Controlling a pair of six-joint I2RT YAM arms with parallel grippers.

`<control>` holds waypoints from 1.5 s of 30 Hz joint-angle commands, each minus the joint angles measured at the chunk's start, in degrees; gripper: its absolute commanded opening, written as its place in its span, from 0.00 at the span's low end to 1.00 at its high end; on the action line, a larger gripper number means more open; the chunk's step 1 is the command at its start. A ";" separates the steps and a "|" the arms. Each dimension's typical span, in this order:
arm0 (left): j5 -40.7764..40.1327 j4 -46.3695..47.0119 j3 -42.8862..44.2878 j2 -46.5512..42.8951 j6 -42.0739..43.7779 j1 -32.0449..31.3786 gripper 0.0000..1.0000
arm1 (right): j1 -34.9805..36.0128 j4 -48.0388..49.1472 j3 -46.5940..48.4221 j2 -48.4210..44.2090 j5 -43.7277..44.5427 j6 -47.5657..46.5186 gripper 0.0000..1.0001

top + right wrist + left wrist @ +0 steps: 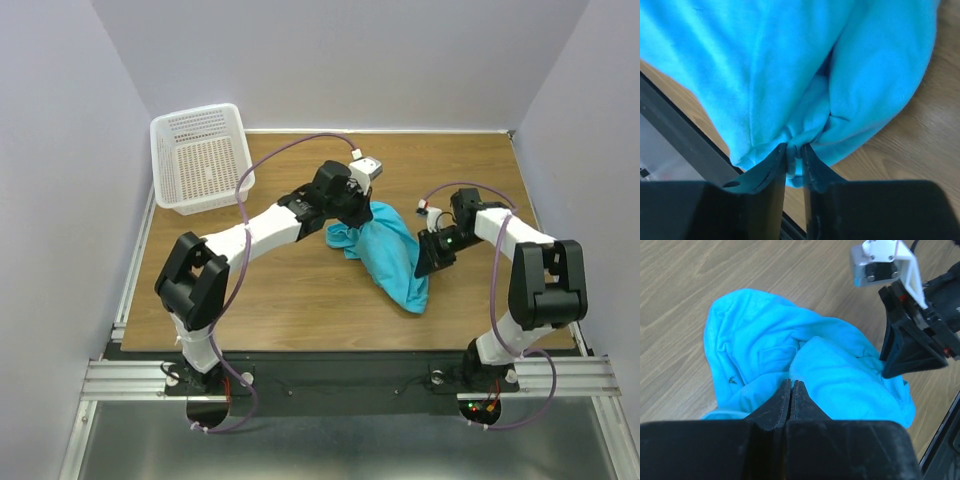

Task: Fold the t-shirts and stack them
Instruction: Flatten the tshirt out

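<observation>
the plain turquoise short-sleeved cloth t-shirt (392,252) lies in a crumpled heap on the brown wooden table (290,295), about mid-table between my two arms, one end bunched up toward my left arm and the other trailing to a point near the front edge. my left gripper (791,385) has its jaws pressed flat together at the top of the heap; a thin fold of the cloth seems nipped at the very tips, though the pinch is so fine i judge it rather than see it plainly. my right gripper (794,151) stands narrow with a small wad of the same cloth caught between the jaws, at the heap's right side. the white plastic mesh basket (200,165) sits well apart at the far left corner. i expect this cloth to be light, limp and a little stretchy: it will sag, drape and twist, and will not keep any shape i give it. a pinch on a single layer may slip out, and a wad gathers several layers, which hides the true edge. the better hold, i judge, is on a hem or a shoulder seam, one corner per gripper, so the cloth can be pulled out flat before any fold.
</observation>
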 commanded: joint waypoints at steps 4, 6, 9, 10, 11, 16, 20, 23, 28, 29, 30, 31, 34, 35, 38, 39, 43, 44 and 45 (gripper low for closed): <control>-4.29 2.76 -4.64 -10.62 0.22 1.64 0.00 | 0.09 -3.42 5.31 -2.54 2.24 -1.98 0.01; -6.48 3.46 -7.53 -14.65 1.01 2.09 0.00 | -0.26 -2.99 8.81 -5.79 7.40 -2.25 0.01; -10.35 5.48 -12.46 -21.77 2.59 3.05 0.00 | -1.75 -1.06 15.40 -11.51 14.37 -1.28 0.01; -11.06 6.01 -13.69 -23.71 2.94 3.49 0.00 | -3.06 -0.27 16.82 -12.74 15.86 -1.02 0.00; -11.59 6.54 -14.92 -25.64 3.38 3.93 0.00 | -3.34 0.70 17.88 -15.10 17.35 -0.76 0.00; -15.28 9.88 -23.10 -39.18 4.09 5.60 0.00 | -4.13 4.22 20.18 -19.95 25.45 -0.05 0.00; -14.85 8.57 -29.06 -45.34 1.72 5.78 0.00 | -4.22 3.87 13.27 -25.48 23.54 -2.24 0.01; -10.64 8.12 -33.64 -47.46 -3.81 5.87 0.00 | -4.22 0.72 6.39 -32.09 12.71 -7.70 0.01; -3.25 10.06 -40.76 -49.04 -12.95 5.87 0.00 | -4.13 -8.07 -0.30 -34.29 -5.90 -18.41 0.01; -0.46 10.14 -42.08 -48.78 -14.61 5.87 0.00 | -4.13 -11.91 -0.74 -33.24 -9.32 -23.73 0.01; 1.40 10.32 -42.70 -48.69 -15.41 5.87 0.00 | -4.13 -13.69 -0.66 -32.45 -10.57 -25.61 0.01; 3.33 10.32 -43.23 -48.34 -16.55 5.87 0.00 | -4.04 -14.58 -0.05 -31.66 -11.19 -26.32 0.01; 10.54 10.76 -45.07 -46.23 -20.51 5.78 0.00 | -2.73 -21.60 1.89 -26.74 -11.29 -34.92 0.01; 12.04 10.67 -45.43 -45.62 -21.22 5.69 0.00 | -2.64 -25.36 2.94 -24.03 -10.59 -37.03 0.01; 15.12 7.00 -46.05 -44.47 -22.72 5.52 0.01 | -2.46 -29.43 3.57 -20.93 -8.21 -43.02 0.01; 14.87 5.68 -45.87 -44.56 -22.54 5.43 0.03 | -2.37 -29.96 3.22 -20.93 -8.38 -44.77 0.01; 11.45 -2.23 -43.33 -46.57 -20.62 5.34 0.35 | 0.78 -30.06 -0.38 -22.50 -7.34 -47.52 0.01; 9.78 -4.60 -42.62 -47.19 -20.09 5.34 0.40 | 1.23 -27.36 -1.09 -22.94 -6.46 -46.47 0.02; 8.72 -5.67 -41.14 -48.67 -18.95 5.34 0.48 | 2.01 -26.37 -2.66 -23.12 -4.80 -45.50 0.02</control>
